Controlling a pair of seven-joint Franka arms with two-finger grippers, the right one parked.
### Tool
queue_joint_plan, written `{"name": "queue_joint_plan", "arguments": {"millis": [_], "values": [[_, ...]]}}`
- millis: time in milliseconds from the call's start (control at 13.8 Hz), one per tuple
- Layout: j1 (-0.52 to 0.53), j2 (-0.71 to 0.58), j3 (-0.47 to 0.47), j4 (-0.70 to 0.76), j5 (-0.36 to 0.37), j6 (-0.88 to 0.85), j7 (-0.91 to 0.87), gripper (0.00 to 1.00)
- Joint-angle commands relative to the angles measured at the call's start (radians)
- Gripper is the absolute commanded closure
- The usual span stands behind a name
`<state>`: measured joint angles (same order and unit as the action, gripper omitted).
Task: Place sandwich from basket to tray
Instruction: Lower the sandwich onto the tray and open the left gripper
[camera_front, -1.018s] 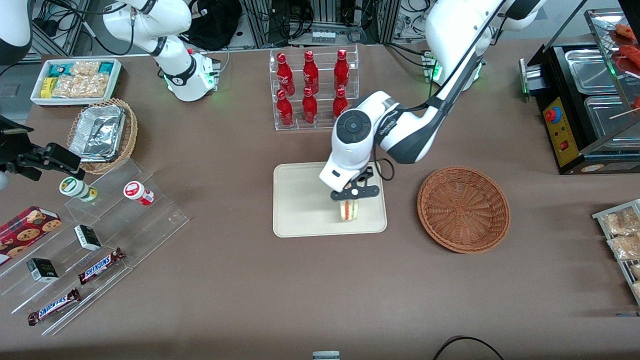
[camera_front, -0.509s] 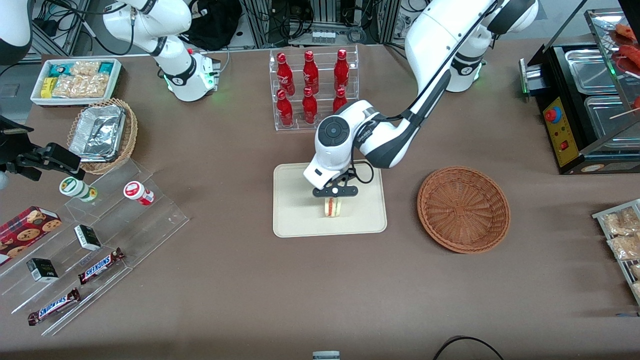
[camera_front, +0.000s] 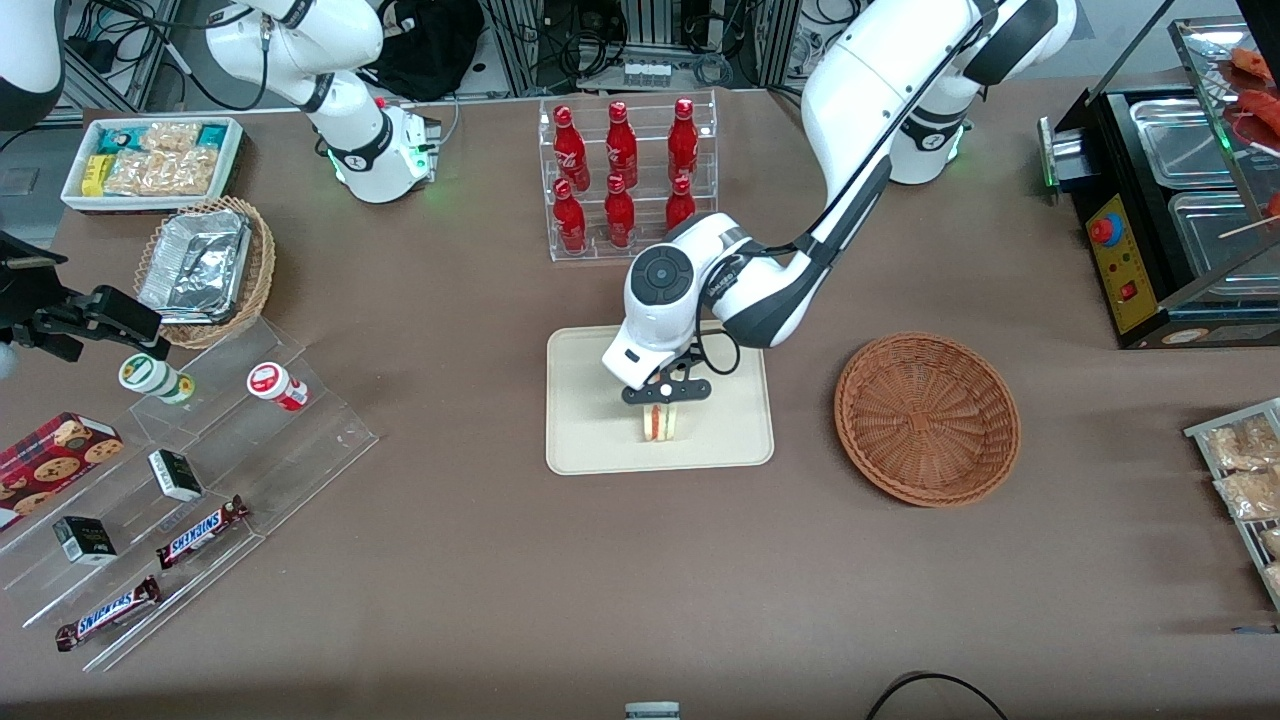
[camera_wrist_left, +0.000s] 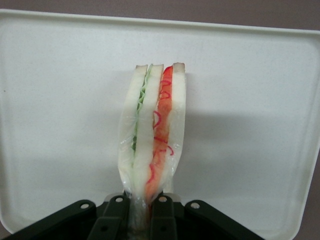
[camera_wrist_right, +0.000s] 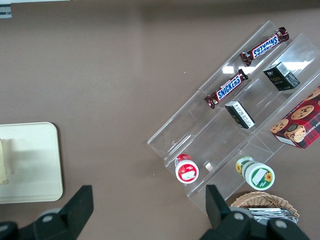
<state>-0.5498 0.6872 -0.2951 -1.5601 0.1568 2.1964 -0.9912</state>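
On the brown tabletop (camera_front: 480, 560), the biggest thing concerning me is the cream tray (camera_front: 590, 420), which is lying between the rack of red bottles (camera_front: 625, 180) and the front camera. Just beside it, to my left, the reddish-brown basket (camera_front: 927, 417) is sitting with nothing in it. My arm is reaching down over the tray, and my pincer (camera_front: 664, 392) is hanging above the tray's middle, pinching the sandwich (camera_front: 661, 423) by its upper edge, with the fingers (camera_wrist_left: 161, 216) pressed against the wrapped bread from both sides.

I am judging this to be the placing step: the carry looks finished, and the sandwich is hanging on edge over the tray, its 2 filling layers, 1 green and 1 red, facing my wrist camera. The next move, as I read it, is calling for a short descent until the lower edge is resting on the tray, then a spreading of the fingers and a straight lift away, so the wedge is not dragged or tipped toward the rim.

I cannot tell whether the sandwich's lower edge is already touching the tray. My wrist housing is covering part of the tray in the front view, and my fingertips are cut off in the wrist view.
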Motion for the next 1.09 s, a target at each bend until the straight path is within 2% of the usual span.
{"name": "queue_joint_plan", "arguments": {"millis": [0, 73, 145, 218, 291, 364, 582, 800, 1018], "values": [[-0.019, 0.034, 0.011, 0.041, 0.016, -0.003, -0.078, 0.91], [-0.019, 0.047, 0.011, 0.051, 0.018, -0.004, -0.072, 0.88], [-0.019, 0.054, 0.011, 0.051, 0.017, -0.004, -0.066, 0.80], [-0.019, 0.055, 0.011, 0.051, 0.017, -0.004, -0.066, 0.61], [-0.019, 0.054, 0.011, 0.051, 0.017, -0.004, -0.066, 0.17], [-0.019, 0.048, 0.011, 0.051, 0.018, -0.004, -0.066, 0.00], [-0.007, -0.033, 0.014, 0.042, 0.015, -0.027, -0.076, 0.00], [0.005, -0.177, 0.037, 0.038, 0.004, -0.156, -0.151, 0.00], [0.083, -0.314, 0.047, 0.025, -0.002, -0.260, -0.184, 0.00]]}}
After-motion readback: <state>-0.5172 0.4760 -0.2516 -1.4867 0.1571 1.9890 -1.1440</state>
